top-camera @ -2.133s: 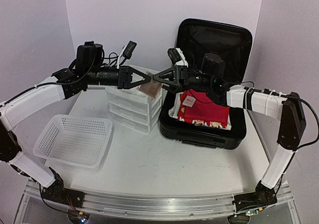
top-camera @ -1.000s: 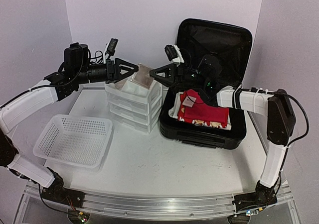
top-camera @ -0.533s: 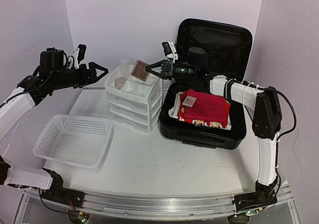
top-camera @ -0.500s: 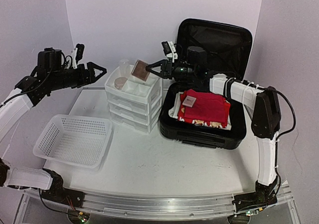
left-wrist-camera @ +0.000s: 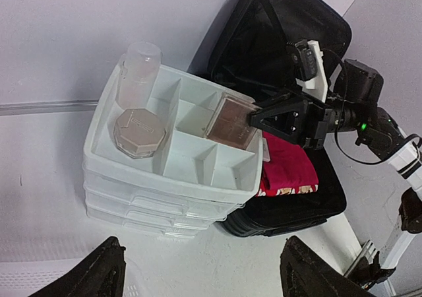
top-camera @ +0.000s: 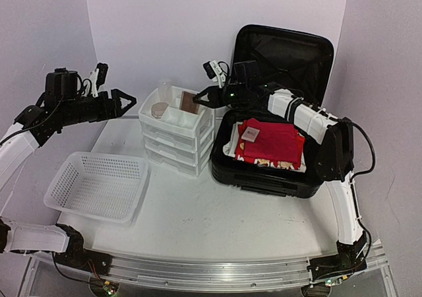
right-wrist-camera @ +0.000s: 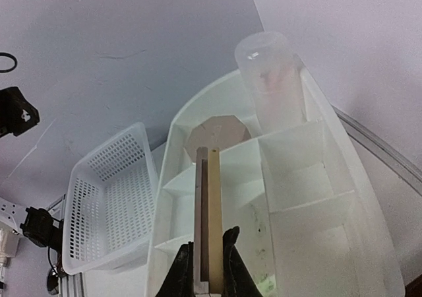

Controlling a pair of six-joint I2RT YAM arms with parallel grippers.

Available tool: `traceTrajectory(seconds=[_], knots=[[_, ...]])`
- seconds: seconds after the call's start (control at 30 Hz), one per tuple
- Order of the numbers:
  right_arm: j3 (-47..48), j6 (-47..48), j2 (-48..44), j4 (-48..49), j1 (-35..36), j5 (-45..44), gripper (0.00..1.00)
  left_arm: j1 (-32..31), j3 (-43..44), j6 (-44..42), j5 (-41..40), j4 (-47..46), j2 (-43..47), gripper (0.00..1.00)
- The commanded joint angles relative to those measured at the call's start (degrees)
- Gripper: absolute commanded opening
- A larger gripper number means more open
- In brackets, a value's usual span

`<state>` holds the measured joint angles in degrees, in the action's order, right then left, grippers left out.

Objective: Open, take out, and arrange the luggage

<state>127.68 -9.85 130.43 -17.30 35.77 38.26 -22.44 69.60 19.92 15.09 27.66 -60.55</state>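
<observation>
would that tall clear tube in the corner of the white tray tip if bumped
Probably tips easily: the clear tube stands upright, tall and narrow, rising well above the tray wall. Its compartment walls should catch the base, so it would likely lean rather than roll away. It looks like thin translucent plastic, so probably light.

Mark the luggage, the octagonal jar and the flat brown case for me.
luggage (top-camera: 264, 177), top external view, front wall of the lower shell.
octagonal jar (left-wrist-camera: 139, 132), left wrist view, centre of its lid.
flat brown case (left-wrist-camera: 227, 120), left wrist view, middle of its broad face.
</observation>
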Motion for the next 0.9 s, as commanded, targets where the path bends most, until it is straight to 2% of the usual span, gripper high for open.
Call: traceTrajectory(seconds=[0.0, 0.33, 0.53, 0.7, 0.87], knots=[[3.8, 4.4, 1.6, -2.2, 0.6, -2.4, 0.06, -0.1, 0.1, 0.1, 1.7, -1.3, 0.4, 0.81], [5.7, 8.5, 4.4, -5.2, 3.0, -6.4, 0.09, -0.1, -0.2, 0.9, 2.6, -1.6, 1.0, 0.81], [5.0, 13.3, 4.2, -7.4, 4.3, -11.7, 0.17, -0.1, -0.4, 1.2, 2.9, -1.9, 1.3, 0.81], [5.7, 14.3, 4.1, -8.9, 4.4, -13.4, 0.19, -0.1, -0.6, 1.6, 3.1, -2.1, 1.4, 0.82], [5.3, 13.5, 2.6, -9.5, 4.4, -18.9, 0.22, -0.1, -0.3, 2.0, 3.9, -2.3, 0.8, 0.82]])
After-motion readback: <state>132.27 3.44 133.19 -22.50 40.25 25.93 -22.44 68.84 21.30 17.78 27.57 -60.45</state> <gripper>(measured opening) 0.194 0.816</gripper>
